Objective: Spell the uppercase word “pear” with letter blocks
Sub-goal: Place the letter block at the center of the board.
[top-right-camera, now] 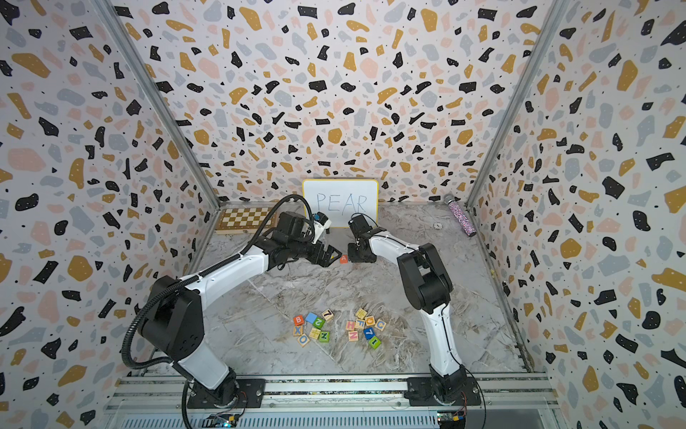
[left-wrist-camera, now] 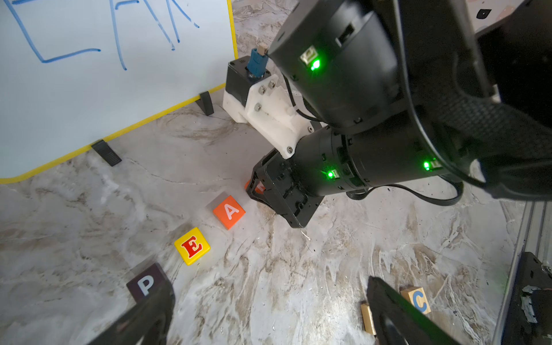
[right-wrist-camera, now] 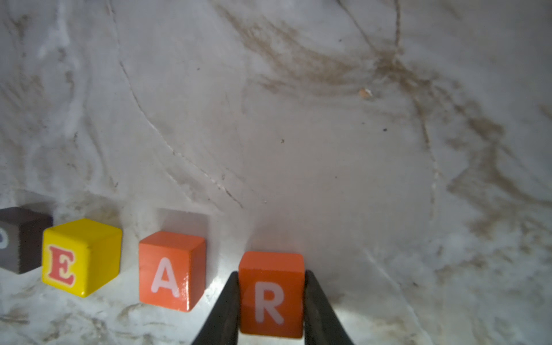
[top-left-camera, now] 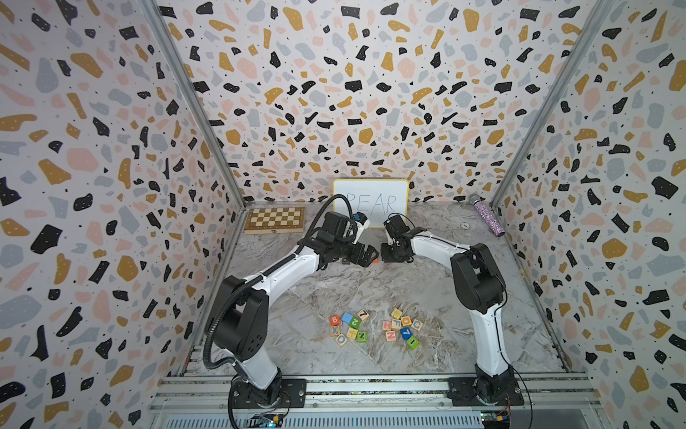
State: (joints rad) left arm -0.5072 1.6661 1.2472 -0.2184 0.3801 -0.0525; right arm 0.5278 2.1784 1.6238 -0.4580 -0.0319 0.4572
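Nearest us, the spare blocks (top-left-camera: 373,328) lie in two loose clusters on the surface (top-left-camera: 371,289), out of play.

Further in, both arms meet mid-surface. The left arm (top-left-camera: 286,269) stretches long and low toward the centre. Its left tool (left-wrist-camera: 268,322) is spread wide, holding nothing, and hangs by the left end of the row.

And there's the row: P (left-wrist-camera: 146,283), E (left-wrist-camera: 192,246), A (left-wrist-camera: 229,211), left to right, with small gaps between. At the right end is R (right-wrist-camera: 271,301), just beside A. The right tool (right-wrist-camera: 271,283) is clamped on it, a finger flat on each side face, letter up. Whether it's down on the surface or just above, I can't tell.

The right arm (top-left-camera: 475,275) has its elbow high, forearm reaching in and left, wrist tipped down over the block.

These look like light, stiff little cubes with glossy paint, probably a bit slick. Opposite flat sides are the place to pinch, as here, and a gentle release should stop it twisting.

Far back, the whiteboard (top-left-camera: 370,202) reads PEAR.
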